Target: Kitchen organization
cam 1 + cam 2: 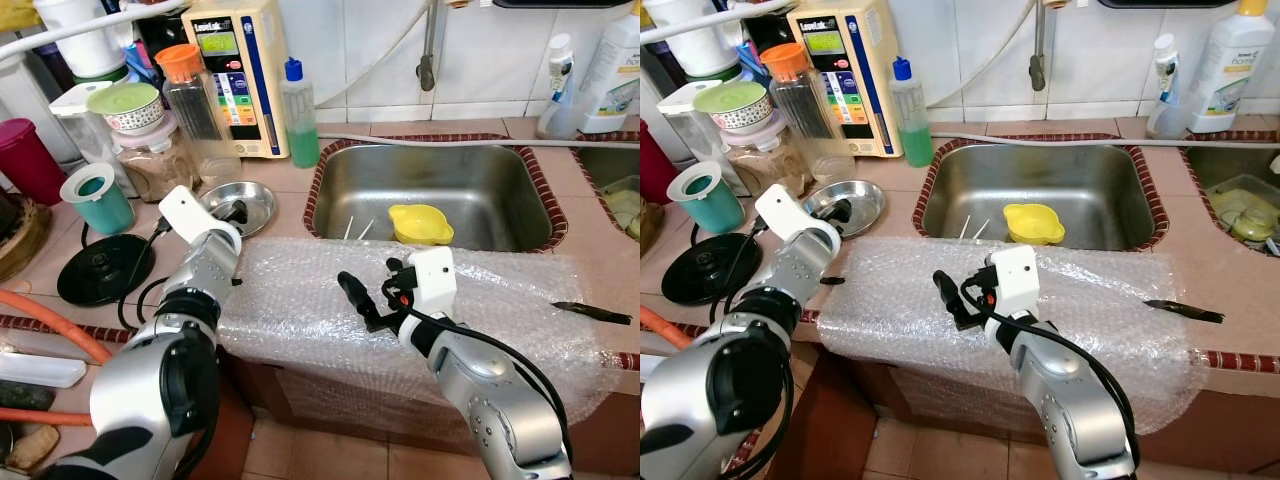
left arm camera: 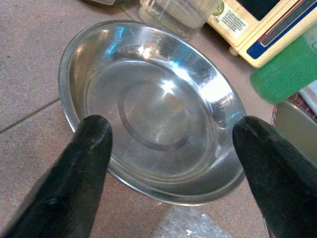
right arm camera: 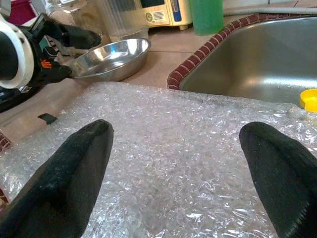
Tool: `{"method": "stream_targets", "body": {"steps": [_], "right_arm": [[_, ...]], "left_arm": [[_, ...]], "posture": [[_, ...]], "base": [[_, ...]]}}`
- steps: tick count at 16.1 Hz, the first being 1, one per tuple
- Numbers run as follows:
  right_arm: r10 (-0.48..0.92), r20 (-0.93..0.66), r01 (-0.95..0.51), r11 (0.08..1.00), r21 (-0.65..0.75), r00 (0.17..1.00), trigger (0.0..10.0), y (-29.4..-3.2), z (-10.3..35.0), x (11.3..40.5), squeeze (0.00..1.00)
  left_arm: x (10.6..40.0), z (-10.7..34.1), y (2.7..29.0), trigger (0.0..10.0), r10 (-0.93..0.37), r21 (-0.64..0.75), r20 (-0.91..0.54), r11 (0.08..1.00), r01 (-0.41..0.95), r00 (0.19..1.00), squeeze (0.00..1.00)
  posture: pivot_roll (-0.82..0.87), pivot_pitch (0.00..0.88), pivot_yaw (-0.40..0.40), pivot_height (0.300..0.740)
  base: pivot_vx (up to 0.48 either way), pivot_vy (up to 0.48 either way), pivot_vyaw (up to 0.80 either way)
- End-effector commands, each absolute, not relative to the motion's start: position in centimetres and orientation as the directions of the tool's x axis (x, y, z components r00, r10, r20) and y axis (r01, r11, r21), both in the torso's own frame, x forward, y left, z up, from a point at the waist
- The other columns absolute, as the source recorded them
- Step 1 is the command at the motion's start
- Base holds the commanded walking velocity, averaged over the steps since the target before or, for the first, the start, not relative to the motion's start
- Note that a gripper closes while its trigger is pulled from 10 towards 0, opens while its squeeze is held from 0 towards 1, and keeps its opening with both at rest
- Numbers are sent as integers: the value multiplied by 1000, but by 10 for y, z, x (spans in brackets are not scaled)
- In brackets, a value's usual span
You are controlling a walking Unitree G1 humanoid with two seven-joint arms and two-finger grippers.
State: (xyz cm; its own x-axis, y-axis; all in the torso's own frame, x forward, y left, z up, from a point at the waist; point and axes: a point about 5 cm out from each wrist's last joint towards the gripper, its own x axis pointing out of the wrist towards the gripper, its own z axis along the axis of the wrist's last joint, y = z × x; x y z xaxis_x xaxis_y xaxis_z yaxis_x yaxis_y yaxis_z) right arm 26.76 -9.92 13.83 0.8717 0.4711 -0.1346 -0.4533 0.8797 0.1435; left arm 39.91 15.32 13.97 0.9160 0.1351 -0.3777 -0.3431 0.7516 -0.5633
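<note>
One sheet of bubble wrap [image 1: 400, 300] covers the desk [image 1: 300, 185] edge; its front hangs down in view. The right claw [image 3: 176, 173] hovers spread wide above it, empty. One steel bowl [image 2: 153, 114] sits just beyond the left claw [image 2: 171, 148], gaping at its near rim, holding nothing.

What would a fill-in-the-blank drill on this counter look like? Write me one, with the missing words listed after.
1. The left gripper, jaws open, faces a shiny metal ____ on the counter.
2. The right gripper hovers with open jaws over a sheet of ____ draped on the counter's front edge.
3. The yellow squeezer lies inside the ____.
4. The liquid in the soap bottle beside the sink is ____.

Missing words: bowl; bubble wrap; sink; green
</note>
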Motion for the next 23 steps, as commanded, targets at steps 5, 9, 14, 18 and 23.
{"method": "stream_targets", "body": {"steps": [5,9,14,18,23], "right_arm": [[470,-129,-457,881,118,873,10000,-98,144,263,0],[536,-83,-526,842,119,840,10000,-90,151,261,0],[650,-67,-641,759,112,757,10000,-80,155,248,0],[657,-68,-649,753,106,751,10000,-79,155,246,0],[647,-73,-641,762,93,759,10000,-79,155,243,0]], "left_arm": [[405,157,171,10000,219,-539,-326,756,-371,920,0],[400,153,195,10000,334,-469,-331,754,-461,883,0],[393,134,191,10000,291,-453,-415,756,-473,862,0],[391,124,182,10000,236,-454,-458,767,-454,857,0],[386,113,176,0,192,-447,-523,768,-459,830,0]], "posture": [[-160,0,195,740],[-135,0,174,740],[-126,0,158,740],[-137,0,163,740],[-153,0,177,740]], "base": [[0,0,0],[0,0,0],[0,0,0],[0,0,0],[0,0,0]]}}
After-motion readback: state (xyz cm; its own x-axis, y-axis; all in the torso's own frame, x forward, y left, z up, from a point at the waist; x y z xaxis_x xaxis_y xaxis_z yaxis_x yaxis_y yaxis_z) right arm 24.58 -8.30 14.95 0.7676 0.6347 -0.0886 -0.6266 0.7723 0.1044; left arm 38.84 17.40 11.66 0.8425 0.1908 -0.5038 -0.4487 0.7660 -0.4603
